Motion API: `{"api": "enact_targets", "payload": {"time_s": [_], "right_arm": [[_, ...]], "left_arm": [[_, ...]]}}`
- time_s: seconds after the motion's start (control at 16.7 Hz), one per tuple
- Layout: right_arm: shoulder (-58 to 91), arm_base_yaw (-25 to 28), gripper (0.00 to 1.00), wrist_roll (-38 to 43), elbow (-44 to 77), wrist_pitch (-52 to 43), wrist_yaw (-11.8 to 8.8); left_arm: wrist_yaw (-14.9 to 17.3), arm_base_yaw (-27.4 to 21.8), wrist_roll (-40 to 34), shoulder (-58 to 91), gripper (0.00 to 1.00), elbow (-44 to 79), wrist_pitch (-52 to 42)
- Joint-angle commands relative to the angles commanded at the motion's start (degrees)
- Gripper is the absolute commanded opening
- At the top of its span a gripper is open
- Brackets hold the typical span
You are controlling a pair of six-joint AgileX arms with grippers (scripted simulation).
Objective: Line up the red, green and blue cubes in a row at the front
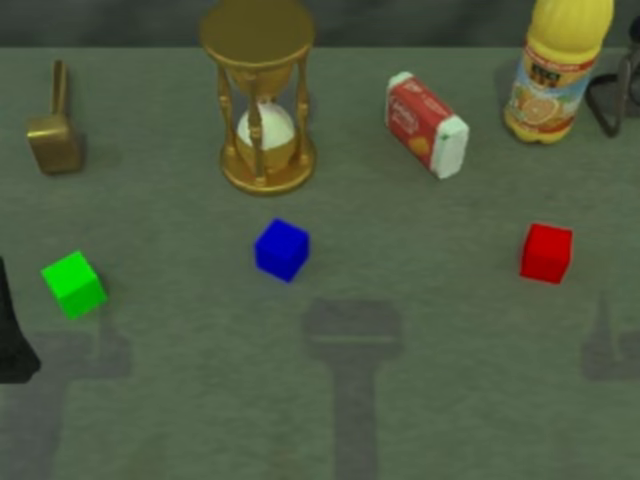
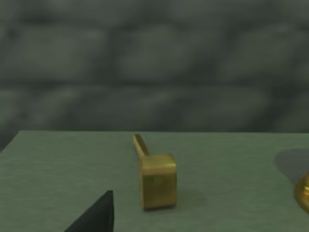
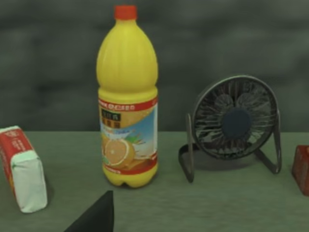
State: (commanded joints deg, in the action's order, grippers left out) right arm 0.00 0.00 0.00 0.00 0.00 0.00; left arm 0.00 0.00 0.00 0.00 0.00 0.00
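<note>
So our grippers: we can't tell how open, nothing held.
Left gripper (image 1: 15,345) sits near green cube (image 1: 73,284); juice bottle (image 3: 127,99) label unreadable.

The robot's dark parts

The left arm (image 1: 14,340) is plain black with a smooth surface. Each wrist view shows one black, pointed finger tip (image 2: 99,215).

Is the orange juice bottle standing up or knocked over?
Standing upright. The orange juice bottle rests on its base, red cap on top, beside the small fan.
</note>
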Motion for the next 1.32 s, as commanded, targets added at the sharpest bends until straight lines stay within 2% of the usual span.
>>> {"api": "enact_targets", "payload": {"time_s": [0.3,0.54,1.32], "right_arm": [[3.5,0.6,1.00,-2.2,3.4,-2.4,-0.1],[16.8,2.3,1.00,-9.6,15.7,-10.2,-0.1],[93.7,10.3,1.00,-45.9,73.3,-49.9,0.4]], "left_arm": [[0.0,0.0,0.0,0.0,1.00,0.0,0.0],[0.0,0.0,0.0,0.0,1.00,0.0,0.0],[0.0,0.0,0.0,0.0,1.00,0.0,0.0]]}}
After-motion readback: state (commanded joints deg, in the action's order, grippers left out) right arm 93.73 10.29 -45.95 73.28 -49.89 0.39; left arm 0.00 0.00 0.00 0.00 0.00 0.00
